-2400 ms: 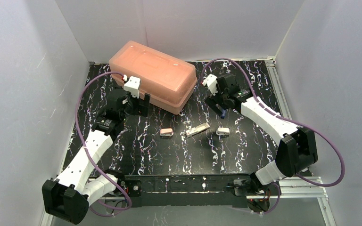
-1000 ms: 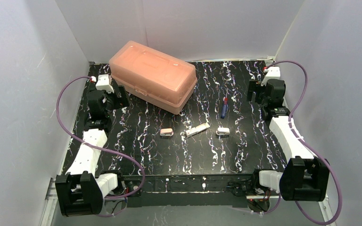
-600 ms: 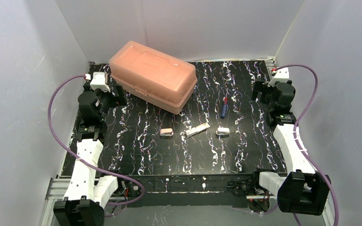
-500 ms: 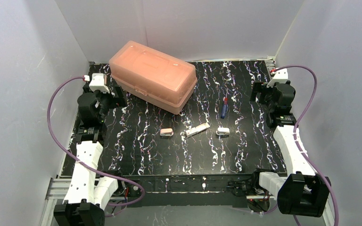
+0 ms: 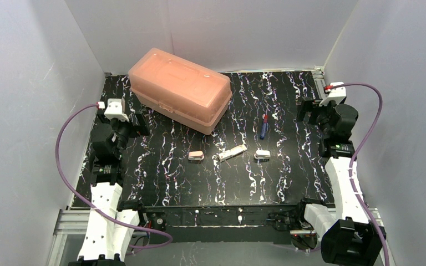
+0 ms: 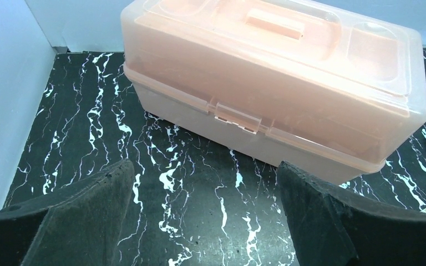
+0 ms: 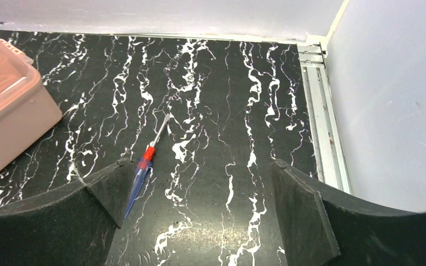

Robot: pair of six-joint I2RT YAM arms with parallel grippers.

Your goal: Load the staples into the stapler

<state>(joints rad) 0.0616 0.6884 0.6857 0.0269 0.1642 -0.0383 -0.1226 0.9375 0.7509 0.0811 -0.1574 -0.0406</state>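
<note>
Stapler (image 5: 232, 152), by my reading the long pale piece, lies flat mid-desk, between a pinkish block (image 5: 196, 155) and a white block (image 5: 262, 154); which of them holds the staples I cannot tell. A screwdriver (image 5: 263, 127) lies just behind, and a closed pink box (image 5: 180, 88) farther back. The left hand (image 6: 205, 168) and right hand (image 7: 199, 166) gape empty, well apart at the sides of the desk (image 5: 161, 183). A wrong pick is likely. These low pieces could also skid out of a pinch, or the staples could scatter.

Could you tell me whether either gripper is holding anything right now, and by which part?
Nothing is held: the left gripper and the right gripper both show wide-open jaws with nothing between them.
</note>
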